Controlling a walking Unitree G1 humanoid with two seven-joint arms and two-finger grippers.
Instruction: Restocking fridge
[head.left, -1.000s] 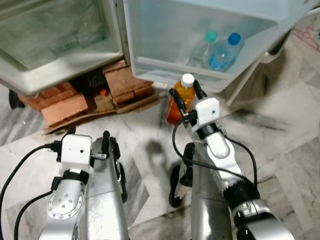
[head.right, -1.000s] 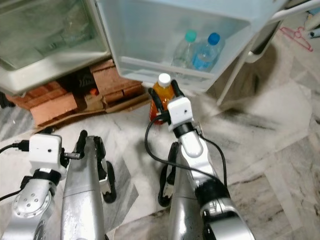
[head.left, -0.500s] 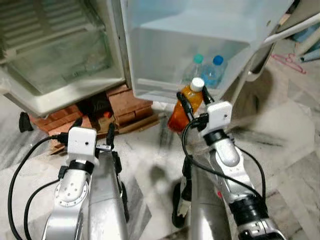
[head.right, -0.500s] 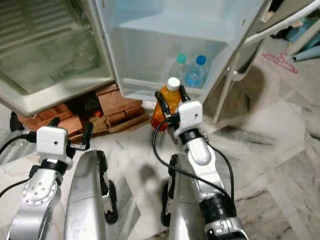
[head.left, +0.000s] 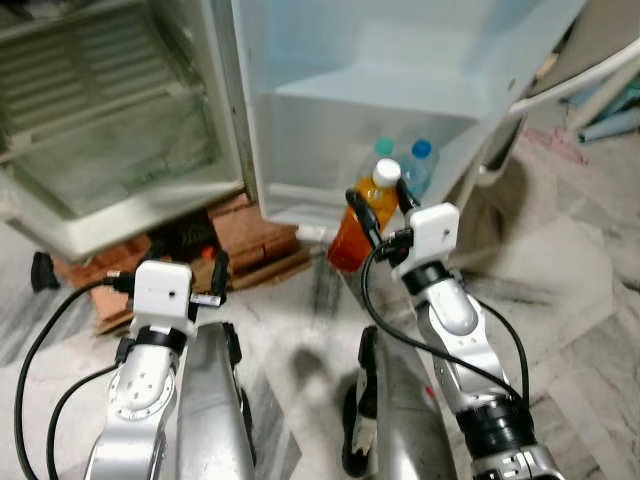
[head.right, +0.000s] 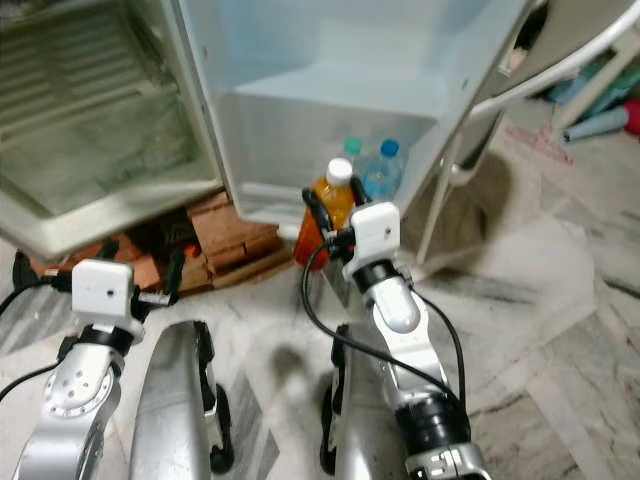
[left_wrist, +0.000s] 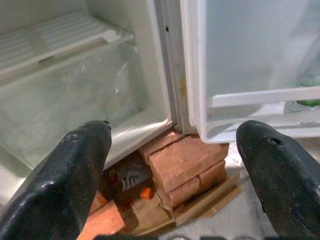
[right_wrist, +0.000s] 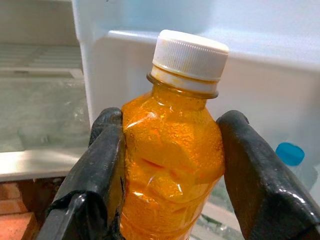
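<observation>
The right gripper (head.left: 381, 207) clamps the orange bottle (head.left: 362, 214) upright by its sides, ready for the door shelf (head.left: 300, 195), while the left gripper (left_wrist: 175, 165) hangs wide open, empty

Setting: a room in a home, kitchen end. Evidence: household fridge (head.left: 120, 160) standing open ahead of the left claw (head.left: 186, 268), wire shelves and clear drawer inside; its door shelf (head.left: 330, 190), ahead of the right claw (head.left: 382, 205), holding two water bottles (head.left: 400, 165); fridge propped on bricks (left_wrist: 182, 162) and cardboard; marble-patterned tile floor (head.left: 560, 290) beneath both claws; white chair leg (head.right: 440, 210) and a clothes hanger (head.right: 540, 140) off to the right claw's right.
</observation>
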